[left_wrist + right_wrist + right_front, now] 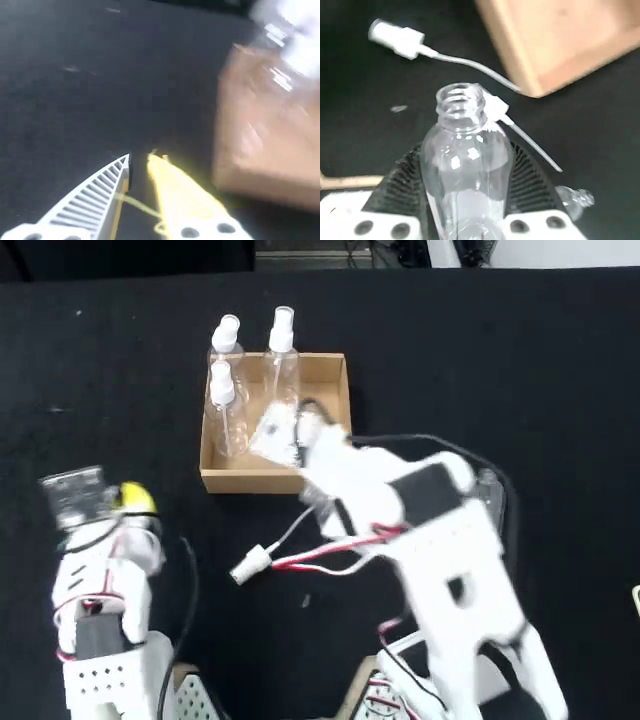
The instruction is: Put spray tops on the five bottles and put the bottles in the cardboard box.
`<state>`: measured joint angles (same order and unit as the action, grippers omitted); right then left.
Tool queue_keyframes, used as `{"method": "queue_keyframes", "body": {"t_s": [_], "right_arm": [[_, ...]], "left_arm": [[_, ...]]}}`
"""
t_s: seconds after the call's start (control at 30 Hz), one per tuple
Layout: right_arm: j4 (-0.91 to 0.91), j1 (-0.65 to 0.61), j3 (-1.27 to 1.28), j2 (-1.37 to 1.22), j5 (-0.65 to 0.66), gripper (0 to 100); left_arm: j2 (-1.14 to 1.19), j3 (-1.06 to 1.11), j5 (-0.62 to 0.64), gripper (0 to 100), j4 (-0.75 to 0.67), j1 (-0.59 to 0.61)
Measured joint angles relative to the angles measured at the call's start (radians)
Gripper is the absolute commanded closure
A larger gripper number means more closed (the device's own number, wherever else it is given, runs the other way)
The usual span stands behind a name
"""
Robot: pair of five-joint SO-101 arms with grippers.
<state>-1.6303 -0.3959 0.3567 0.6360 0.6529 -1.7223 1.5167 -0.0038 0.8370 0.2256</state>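
Over the black table (500,360), right jaws clamp an uncapped bottle (465,160); left jaws stand slightly apart.

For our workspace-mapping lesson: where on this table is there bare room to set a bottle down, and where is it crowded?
Free: the table left of the cardboard box, beyond the left gripper; also the far right, past the lying bottle. Crowded: in front of the box, where the right gripper holds an uncapped bottle beside a loose spray top.
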Motion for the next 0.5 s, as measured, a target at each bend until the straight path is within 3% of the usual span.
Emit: {"method": "queue_keyframes", "body": {"t_s": [0.27, 0.5], "right_arm": [[-0.003, 0.11, -0.006, 0.098, 0.0, 98.8], [-0.008, 0.12, -0.008, 0.101, 0.0, 98.8]], "left_arm": [[0.058, -0.114, -0.178, 80, 0.209, -0.298], [0.443, -0.25, -0.261, 80, 0.213, -0.417]]}}
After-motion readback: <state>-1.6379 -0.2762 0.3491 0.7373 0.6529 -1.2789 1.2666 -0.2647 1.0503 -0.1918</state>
